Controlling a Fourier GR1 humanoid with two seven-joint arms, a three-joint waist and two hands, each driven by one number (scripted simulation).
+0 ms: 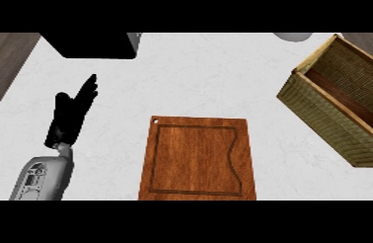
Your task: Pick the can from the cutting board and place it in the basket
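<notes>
Wooden cutting board (197,160) sits bottom centre on the white counter (197,74), small hole at its top-left corner. Left hand (69,116) is well left of the board, fingers straight, pointing up. Wicker basket (324,113) lies right of the board, angled. Black box (94,44) is up-left of the board, grey round object (293,36) up-right.

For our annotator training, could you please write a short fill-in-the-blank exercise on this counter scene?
1. The basket stands at the view's ____ side.
2. The only hand showing is the robot's ____ hand, its fingers straight.
3. The cutting board lies between that hand and the ____.

Missing words: right; left; basket.
</notes>
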